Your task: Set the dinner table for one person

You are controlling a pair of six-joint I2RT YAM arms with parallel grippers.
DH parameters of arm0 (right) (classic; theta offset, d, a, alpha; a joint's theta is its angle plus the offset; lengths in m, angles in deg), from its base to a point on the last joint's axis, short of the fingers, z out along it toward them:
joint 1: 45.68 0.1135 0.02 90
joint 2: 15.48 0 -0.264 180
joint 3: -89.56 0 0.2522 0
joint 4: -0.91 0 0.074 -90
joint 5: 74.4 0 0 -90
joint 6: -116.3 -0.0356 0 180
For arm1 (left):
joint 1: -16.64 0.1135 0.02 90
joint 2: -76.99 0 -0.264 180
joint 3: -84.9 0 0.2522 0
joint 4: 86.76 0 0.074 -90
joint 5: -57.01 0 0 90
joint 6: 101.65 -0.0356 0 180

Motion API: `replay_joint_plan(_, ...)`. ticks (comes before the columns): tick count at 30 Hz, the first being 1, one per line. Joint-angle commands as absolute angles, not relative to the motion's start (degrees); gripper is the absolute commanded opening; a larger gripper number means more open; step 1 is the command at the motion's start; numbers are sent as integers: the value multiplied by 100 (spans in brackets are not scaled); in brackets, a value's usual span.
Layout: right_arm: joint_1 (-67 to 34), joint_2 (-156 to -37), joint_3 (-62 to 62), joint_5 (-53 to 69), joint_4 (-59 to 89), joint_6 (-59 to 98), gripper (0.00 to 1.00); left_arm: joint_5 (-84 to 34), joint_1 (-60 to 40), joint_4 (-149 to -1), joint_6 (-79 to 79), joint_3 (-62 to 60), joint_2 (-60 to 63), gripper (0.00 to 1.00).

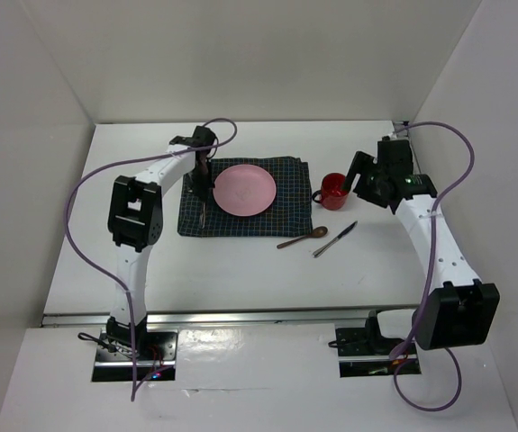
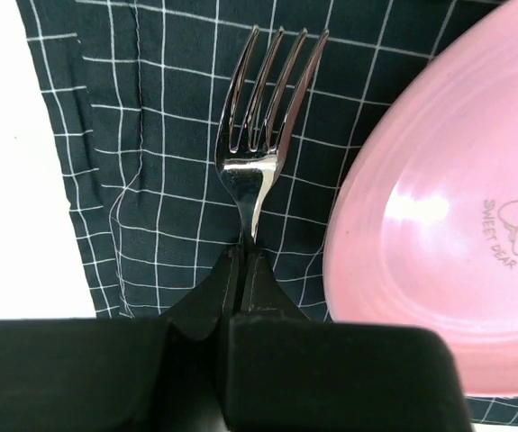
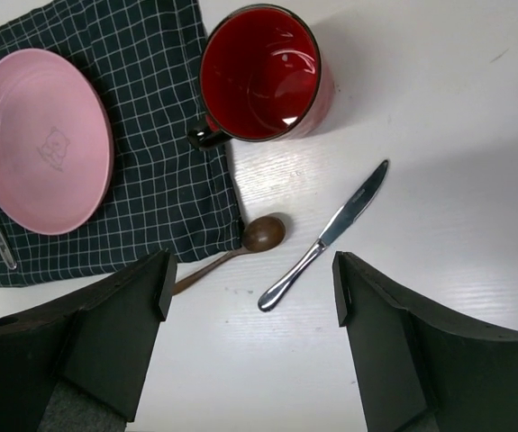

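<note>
A pink plate sits on a dark navy checked mat on the white dinner table. My left gripper is shut on a silver fork just left of the plate, over the mat. A red mug stands right of the mat. A wooden spoon and a silver knife lie on the table in front of it. My right gripper is open and empty above the knife, spoon and mug.
White walls enclose the table at the back and both sides. A metal rail runs along the near edge. Purple cables loop from both arms.
</note>
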State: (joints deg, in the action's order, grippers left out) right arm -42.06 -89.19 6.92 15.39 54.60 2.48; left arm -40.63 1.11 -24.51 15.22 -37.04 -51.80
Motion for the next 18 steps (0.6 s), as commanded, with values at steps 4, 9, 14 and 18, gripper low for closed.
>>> replay_joint_plan(4, -4400, -8833, 1076, 1235, 5195, -191, 87, -4090, 91, -2422, 1437, -3837, -5309, 31)
replay_joint_plan(9, -4524, -9430, 1077, 1112, 4826, -429, 86, -4090, 91, -2422, 1437, -3837, -4888, 69)
replay_joint_plan(14, -4524, -10351, 699, 1112, 4369, -700, 83, -4142, 91, -2324, 1629, -3636, -4063, 69)
replay_joint_plan(18, -4524, -10872, 444, 1252, 4096, -912, 79, -4072, 38, -2755, 1683, -2609, -2755, 69)
